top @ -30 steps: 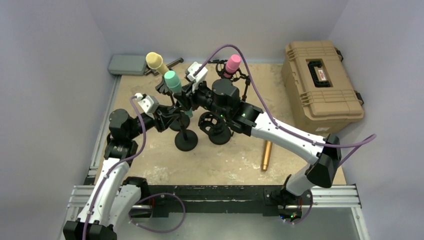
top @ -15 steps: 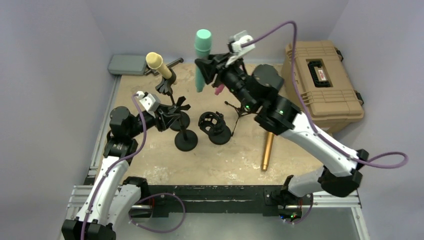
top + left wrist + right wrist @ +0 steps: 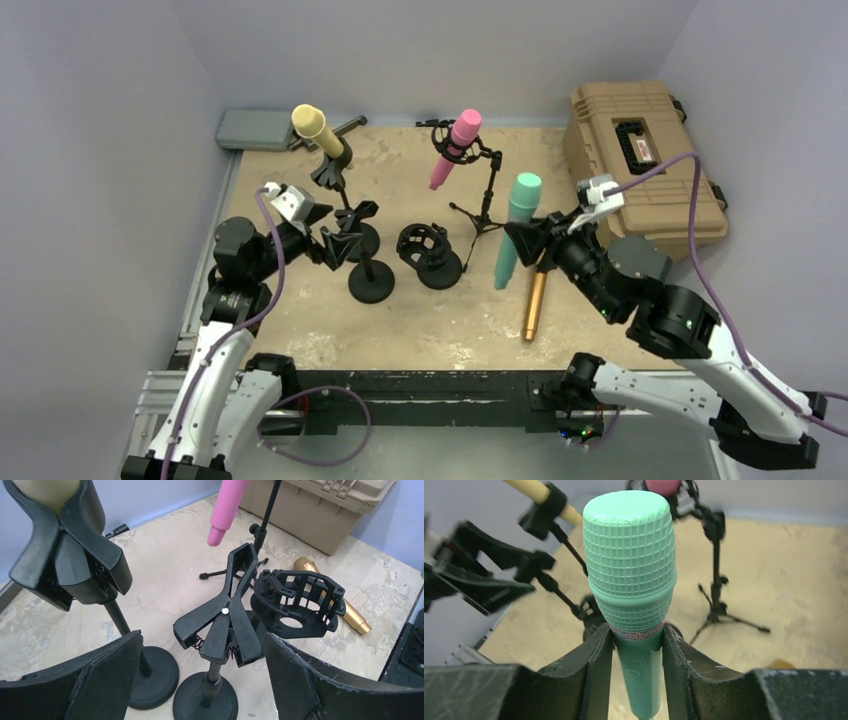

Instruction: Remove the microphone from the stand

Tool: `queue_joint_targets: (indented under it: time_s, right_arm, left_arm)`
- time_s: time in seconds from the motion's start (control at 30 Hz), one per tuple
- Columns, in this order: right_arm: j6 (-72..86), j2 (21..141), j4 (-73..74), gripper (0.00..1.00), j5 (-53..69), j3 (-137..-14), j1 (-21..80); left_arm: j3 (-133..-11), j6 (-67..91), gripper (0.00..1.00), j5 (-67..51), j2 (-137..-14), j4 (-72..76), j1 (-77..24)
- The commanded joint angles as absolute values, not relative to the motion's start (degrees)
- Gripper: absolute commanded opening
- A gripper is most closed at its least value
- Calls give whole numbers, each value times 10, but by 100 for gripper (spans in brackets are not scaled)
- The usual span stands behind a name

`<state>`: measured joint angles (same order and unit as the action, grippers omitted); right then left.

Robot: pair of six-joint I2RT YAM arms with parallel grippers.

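**Item: green microphone, in hand and off its stand**

Location: the green microphone [image 3: 512,228] hangs in the air over the right half of the table [image 3: 450,320]. It sits between the tripod stand [image 3: 487,200] and the tan case [image 3: 640,155], clear of every stand.

Hold: the right gripper [image 3: 517,240] is closed on the handle just under the head, and both fingers [image 3: 594,655] press the neck at the printed band. The left gripper [image 3: 205,645] is spread wide and holds nothing. Its fingers lie either side of the empty clip stand [image 3: 225,625].

Axis and heading: the long axis is near upright, with the meshed head up and the tail down. The head leans a little toward the case.

Handling (judged): a rigid body, probably light plastic. The handle is smooth and tapering, so it could slide downward in a loose grip. The neck is the best place to take hold — the wider head acts as a stop above the fingers.

Also present: yellow microphone [image 3: 312,124] in its clip, pink microphone [image 3: 457,143] on the tripod, gold microphone [image 3: 534,303] lying flat, shock mount [image 3: 425,245].
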<state>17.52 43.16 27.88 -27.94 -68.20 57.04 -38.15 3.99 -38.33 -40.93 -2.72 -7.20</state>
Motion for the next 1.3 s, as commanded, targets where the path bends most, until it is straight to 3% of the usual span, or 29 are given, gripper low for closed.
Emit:
queue_joint_targets:
  time_s: [0.0,0.17,0.37,0.6,0.83,1.03,1.27]
  right_arm:
    - [304,372,400,0,-326,-633,572]
    - [419,358,425,0,-317,-544,572]
    - [464,437,369,0,-269,-490,555]
    - [398,513,298,0,-62,-443,373]
    - [318,615,286,0,60,-440,241]
    - [287,685,293,0,37,-448,181]
    - [290,775,305,0,17,-479,175]
  left_arm:
    - [-394,54,90,-359,-386,-22,-72]
    - [-404,49,93,-321,-362,-47,-72]
    - [-394,38,97,-235,-309,-62,-78]
    - [-423,31,94,-124,-296,-123,-86]
    - [-434,35,92,-135,-295,-137,-86]
    - [-428,38,92,-206,-282,-118,-86]
    - [-433,49,94,-205,-279,-121,-86]
